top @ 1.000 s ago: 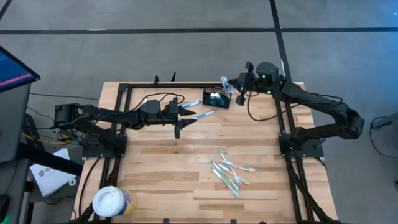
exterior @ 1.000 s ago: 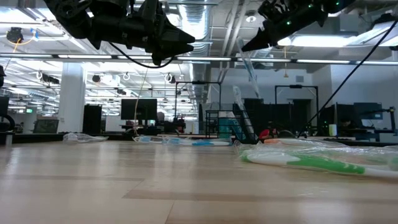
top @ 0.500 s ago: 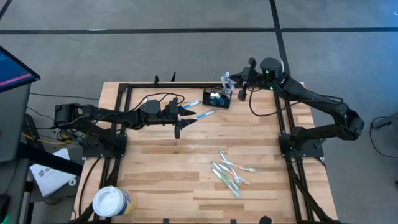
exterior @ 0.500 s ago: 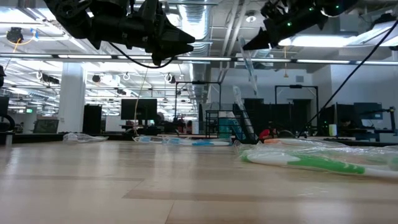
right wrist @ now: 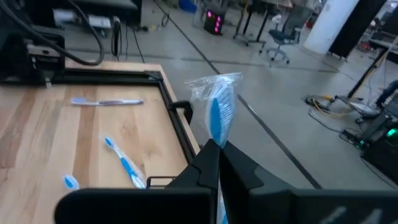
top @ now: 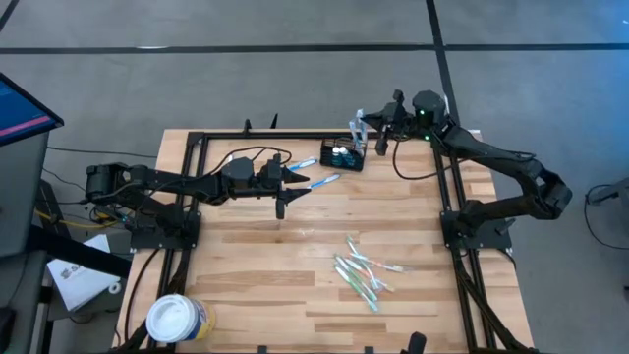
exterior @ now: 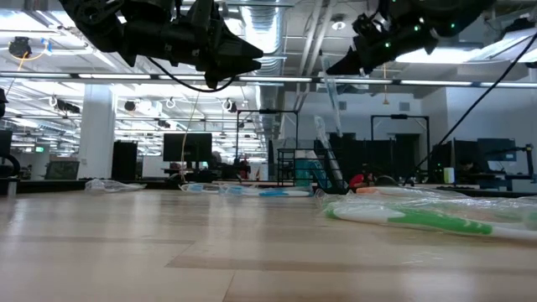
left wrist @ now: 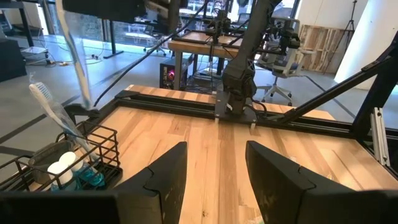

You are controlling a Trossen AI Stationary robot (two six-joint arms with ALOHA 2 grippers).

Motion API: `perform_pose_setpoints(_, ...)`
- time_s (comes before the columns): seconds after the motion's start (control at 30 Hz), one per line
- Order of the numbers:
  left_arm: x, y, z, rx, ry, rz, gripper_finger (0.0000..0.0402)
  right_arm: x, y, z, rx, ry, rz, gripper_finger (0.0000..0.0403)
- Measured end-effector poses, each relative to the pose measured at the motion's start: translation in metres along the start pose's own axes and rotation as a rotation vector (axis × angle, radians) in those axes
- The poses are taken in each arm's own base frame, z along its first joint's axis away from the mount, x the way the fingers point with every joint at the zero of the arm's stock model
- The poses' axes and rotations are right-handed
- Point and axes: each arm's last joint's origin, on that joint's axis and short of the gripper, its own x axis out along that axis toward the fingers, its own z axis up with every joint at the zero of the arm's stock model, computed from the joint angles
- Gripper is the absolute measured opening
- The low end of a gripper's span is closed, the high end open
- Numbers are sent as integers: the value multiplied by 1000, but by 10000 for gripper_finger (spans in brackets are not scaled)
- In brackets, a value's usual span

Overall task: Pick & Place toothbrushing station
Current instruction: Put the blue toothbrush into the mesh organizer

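Note:
The toothbrushing station (top: 343, 154), a small black wire-mesh caddy, stands near the table's far edge. A white toothbrush (left wrist: 55, 111) leans upright inside it. My right gripper (top: 376, 126) hovers just to the caddy's right and above it, shut on a plastic-wrapped blue toothbrush (top: 357, 125). In the low view that brush (exterior: 335, 95) hangs over the caddy (exterior: 304, 172). My left gripper (top: 298, 187) waits open and level above the table left of the caddy, with nothing between its fingers (left wrist: 168, 177). My right gripper pinches the wrapped toothbrush between its two shut fingers (right wrist: 208, 163), which lie across it. A wrapped blue length (right wrist: 217, 112) sticks out past the fingertips. The fingers come roughly level from the table's right. The brush hangs slightly tilted, clear of the caddy.
Three loose toothbrushes (top: 303, 164) (top: 323, 181) lie on the wood left of the caddy. A pile of wrapped toothbrushes (top: 361, 273) lies toward the near right. A round white tub (top: 179, 318) stands at the near left corner. Black frame rails (top: 285, 135) run along the table's far and side edges.
My right gripper has shifted a little toward the table's far edge and rolled at the wrist, staying shut on the wrapped toothbrush, which still hangs over the caddy.

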Motion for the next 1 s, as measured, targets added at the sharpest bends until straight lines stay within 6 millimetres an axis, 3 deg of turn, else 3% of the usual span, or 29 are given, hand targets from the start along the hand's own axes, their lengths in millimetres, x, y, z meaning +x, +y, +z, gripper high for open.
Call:
perform_pose_setpoints(0.37, 0, 0, 0, 0, 0, 0, 156, -5, -9, -29, 75, -113, 20, 0)
perform_pose_setpoints(1.0, 0, 0, 0, 0, 0, 0, 156, -5, -7, -32, 88, -91, 31, 0)
